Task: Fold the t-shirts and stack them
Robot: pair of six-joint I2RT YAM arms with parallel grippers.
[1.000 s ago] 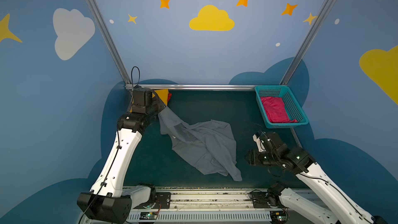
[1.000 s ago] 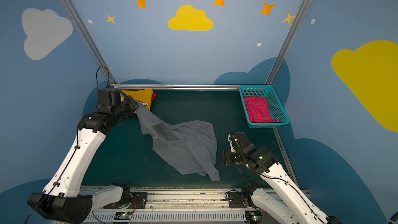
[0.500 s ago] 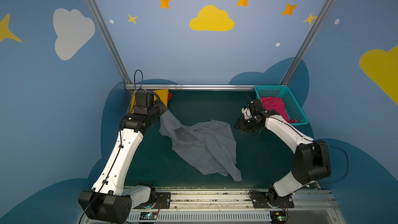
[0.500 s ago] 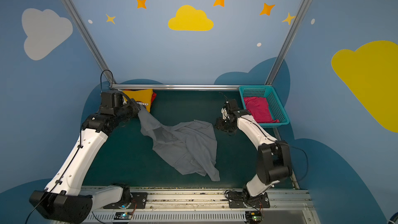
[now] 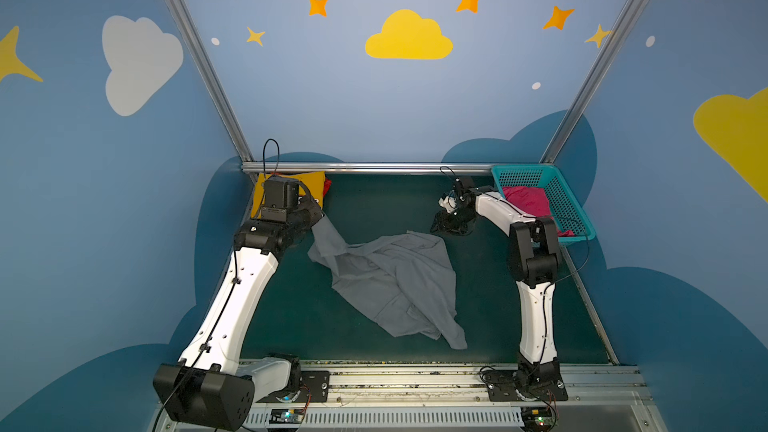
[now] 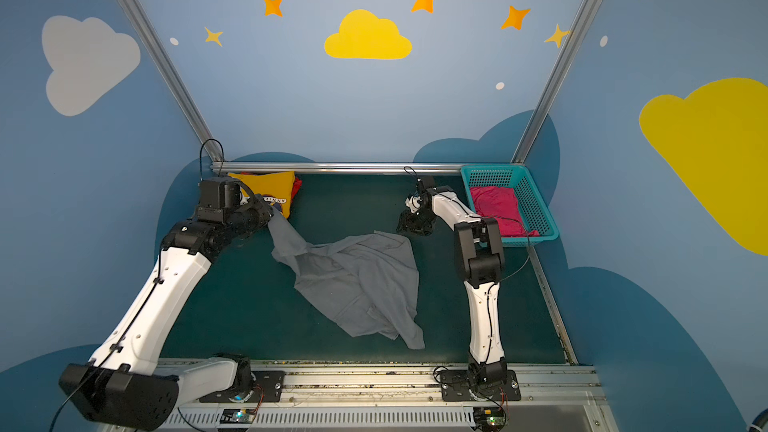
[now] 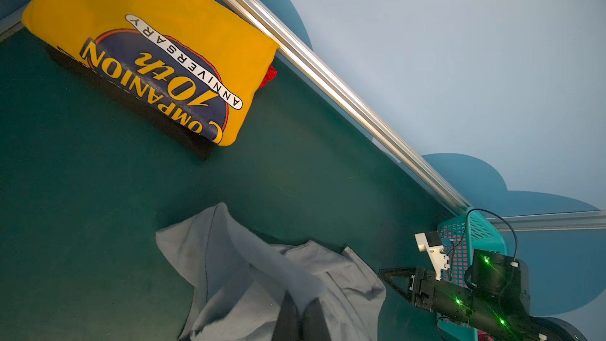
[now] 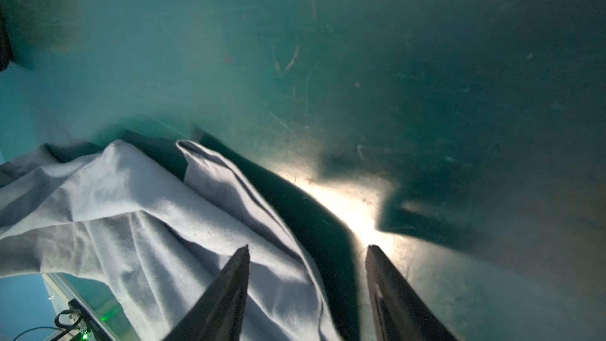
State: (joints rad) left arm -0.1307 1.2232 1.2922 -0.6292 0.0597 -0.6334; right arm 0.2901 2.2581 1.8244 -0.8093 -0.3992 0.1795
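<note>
Now the left gripper (image 7: 301, 306) is closed on one end of the crumpled plain slate-grey cloth t-shirt (image 5: 395, 280), which lies in the middle of the frame, while the right gripper (image 8: 307, 252) hangs with jaws apart at its upper right edge.

Looking like a robotics lab booth: being boxed in by aluminium frame posts (image 5: 199, 60) and blue wall panels (image 5: 332, 110) painted with clouds and stars, being fitted with robot arms (image 5: 245, 284) bolted to a metal rail (image 5: 415, 380) beside a green mat (image 5: 374, 201).
</note>
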